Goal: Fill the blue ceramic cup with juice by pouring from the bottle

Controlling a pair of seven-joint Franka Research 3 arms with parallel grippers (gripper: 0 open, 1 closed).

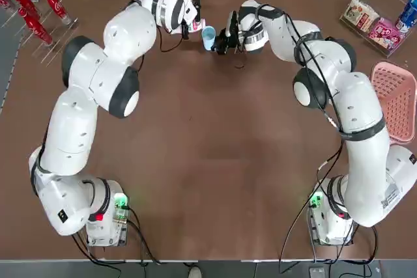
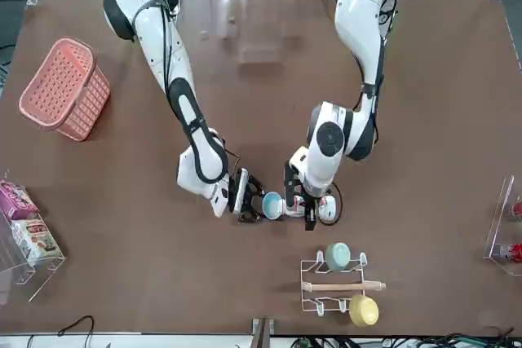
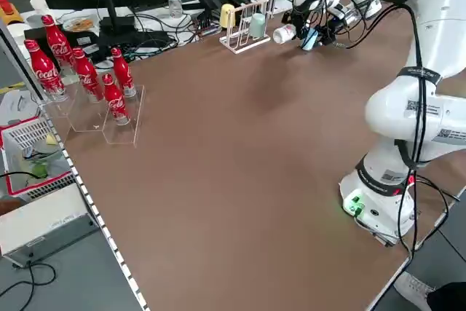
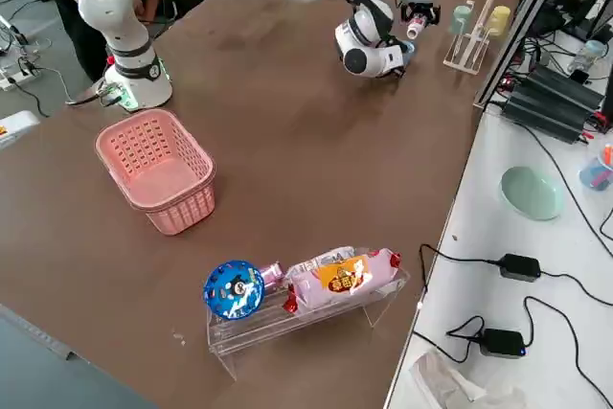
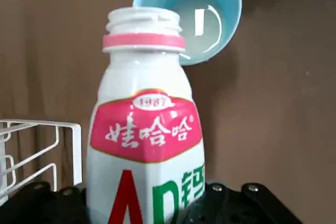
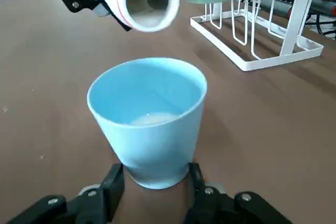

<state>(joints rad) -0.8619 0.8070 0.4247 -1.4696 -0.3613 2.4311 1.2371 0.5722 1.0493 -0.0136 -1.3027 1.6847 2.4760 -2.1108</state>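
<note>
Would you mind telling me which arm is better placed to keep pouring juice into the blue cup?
Left. Its hand already grips the bottle, tipped with its open mouth over the blue cup, which the right hand steadies.

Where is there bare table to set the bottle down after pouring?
The wide middle of the table, between both arm bases, is bare. It is crowded at the far edge: the left gripper holds the bottle beside the cup, held by the right gripper, near the rack.

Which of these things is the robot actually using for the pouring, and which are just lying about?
In use:
- blue cup, gripped at its base by the right pincer
- white bottle, open, tipped toward the cup by the left pincer

Lying about:
- pink basket
- cola bottles
- cup rack
- snack packets
</note>
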